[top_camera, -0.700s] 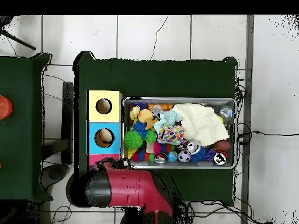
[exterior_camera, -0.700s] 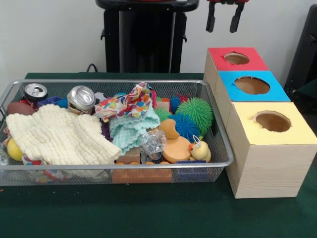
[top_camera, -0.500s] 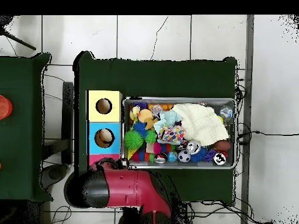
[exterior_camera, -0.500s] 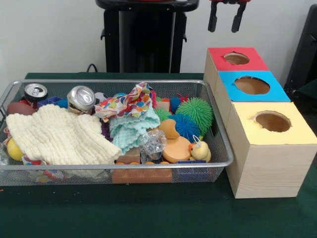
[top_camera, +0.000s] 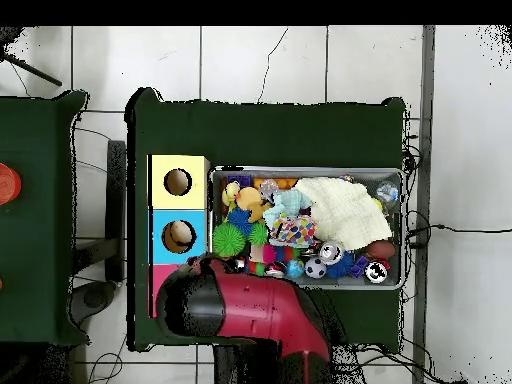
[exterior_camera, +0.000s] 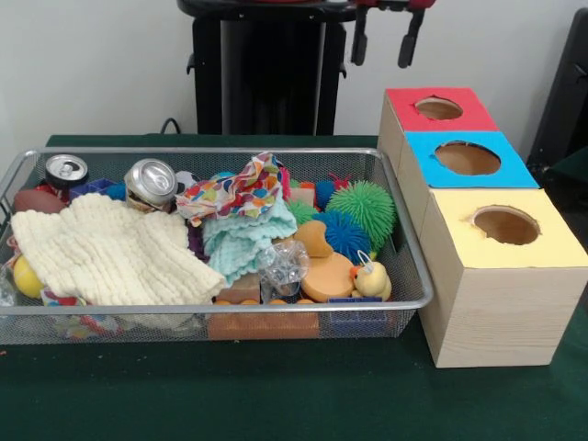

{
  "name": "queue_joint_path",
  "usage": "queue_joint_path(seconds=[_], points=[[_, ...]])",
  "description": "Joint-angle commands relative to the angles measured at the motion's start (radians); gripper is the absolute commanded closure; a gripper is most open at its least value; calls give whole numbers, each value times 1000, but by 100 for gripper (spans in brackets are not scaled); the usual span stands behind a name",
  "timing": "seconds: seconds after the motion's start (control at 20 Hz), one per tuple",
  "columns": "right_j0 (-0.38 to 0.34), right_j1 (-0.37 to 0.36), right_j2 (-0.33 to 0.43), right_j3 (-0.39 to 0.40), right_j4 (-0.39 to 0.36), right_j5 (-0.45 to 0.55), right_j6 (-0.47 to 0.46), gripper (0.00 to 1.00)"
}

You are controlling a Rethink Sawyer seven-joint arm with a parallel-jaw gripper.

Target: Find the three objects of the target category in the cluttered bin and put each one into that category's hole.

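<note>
Bin: silver wire-mesh bin (exterior_camera: 404,276) – crammed with toys, cloths, cans
Gripper: black gripper (exterior_camera: 383,41) – above bin's far edge, jaws apart, empty

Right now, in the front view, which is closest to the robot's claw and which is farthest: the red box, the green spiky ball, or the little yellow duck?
From the end effector:
1. Red box, just below, slightly right.
2. Green spiky ball, lower, in the bin's right end.
3. Yellow duck, lowest, at the bin's front right corner.

Wire-mesh metal bin (exterior_camera: 404,241); knitted cream cloth (exterior_camera: 110,250); wood-grain boxes (exterior_camera: 501,312).
</note>
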Motion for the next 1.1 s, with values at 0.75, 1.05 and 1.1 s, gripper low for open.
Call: queue_joint_path(seconds=[0.75, 1.05, 1.1], points=[[-168, 177, 235, -318, -141, 176, -115, 0], [-135, 258, 236, -448, -155, 249, -61, 0], [-133, 274, 241, -472, -156, 263, -62, 0]])
